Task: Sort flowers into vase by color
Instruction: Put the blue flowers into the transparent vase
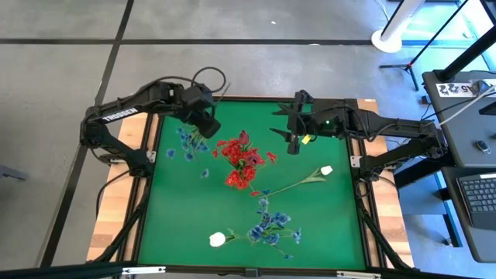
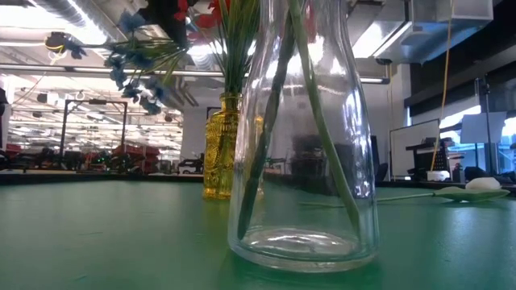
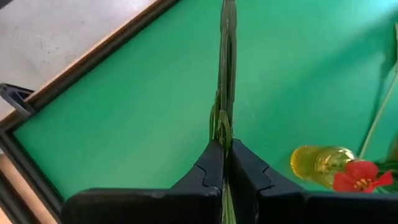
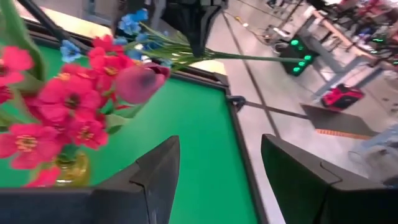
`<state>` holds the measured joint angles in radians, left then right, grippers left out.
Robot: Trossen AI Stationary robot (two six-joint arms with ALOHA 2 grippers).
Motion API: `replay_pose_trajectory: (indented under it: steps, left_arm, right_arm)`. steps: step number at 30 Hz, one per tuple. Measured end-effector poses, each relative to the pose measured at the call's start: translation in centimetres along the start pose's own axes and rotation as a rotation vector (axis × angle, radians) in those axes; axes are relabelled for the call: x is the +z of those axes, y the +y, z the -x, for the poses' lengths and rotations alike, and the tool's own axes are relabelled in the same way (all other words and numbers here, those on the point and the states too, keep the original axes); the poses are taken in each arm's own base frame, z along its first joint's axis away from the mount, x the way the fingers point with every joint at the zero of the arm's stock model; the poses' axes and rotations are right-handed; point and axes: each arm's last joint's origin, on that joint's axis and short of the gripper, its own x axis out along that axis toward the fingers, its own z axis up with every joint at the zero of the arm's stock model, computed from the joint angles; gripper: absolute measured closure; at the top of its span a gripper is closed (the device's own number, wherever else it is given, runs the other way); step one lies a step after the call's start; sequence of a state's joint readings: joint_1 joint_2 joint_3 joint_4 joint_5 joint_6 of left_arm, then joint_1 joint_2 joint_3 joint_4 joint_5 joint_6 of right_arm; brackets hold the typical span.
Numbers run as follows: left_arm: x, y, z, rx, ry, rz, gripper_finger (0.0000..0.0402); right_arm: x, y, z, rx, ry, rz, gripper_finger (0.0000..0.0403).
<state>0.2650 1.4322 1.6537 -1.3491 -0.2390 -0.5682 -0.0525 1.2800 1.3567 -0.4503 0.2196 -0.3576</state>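
At the far left of the green mat [image 1: 178,225], your left gripper [image 3: 225,163] is clamped on the green stem of a blue-blossom spray [image 1: 188,142], its blue heads hanging over the mat just left of the yellow vase.

- Yellow vase [image 2: 222,147]: near the mat's centre, holds the red-blossom sprays [image 1: 242,159] and two pink buds [image 4: 138,83].
- Right gripper [image 4: 217,180]: raised just right of the yellow vase, fingers spread apart, holding nothing.
- Clear glass vase [image 2: 304,137]: nearer than the yellow vase, upright, with green stems inside and blue flowers [image 1: 271,227].
- White bud on long stem [image 1: 326,170]: lying flat on the mat, right of the yellow vase.
- Second white bud [image 1: 218,239]: standing in the clear glass vase, its head leaning out to the left.
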Motion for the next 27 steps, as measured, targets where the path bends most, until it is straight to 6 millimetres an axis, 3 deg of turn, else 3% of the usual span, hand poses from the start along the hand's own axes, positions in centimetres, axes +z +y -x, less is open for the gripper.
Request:
replay_pose_trajectory:
  steps: [10,18,27]
  left_arm:
    - [-0.3,-0.6,0.0,-0.130,0.079,-0.001,0.0397]
    - [-0.3,-1.0,0.1,-0.318,0.163,-0.004,0.0396]
    - [0.8,0.8,-0.3,-0.368,0.197,0.085,0.0395]
  right_arm:
    - [0.1,0.4,-0.3,0.101,-0.036,0.030,0.0178]
    - [0.4,1.8,-3.4,0.305,-0.160,0.099,0.0178]
    - [0.0,2.1,-6.3,0.149,-0.129,0.299,0.0178]
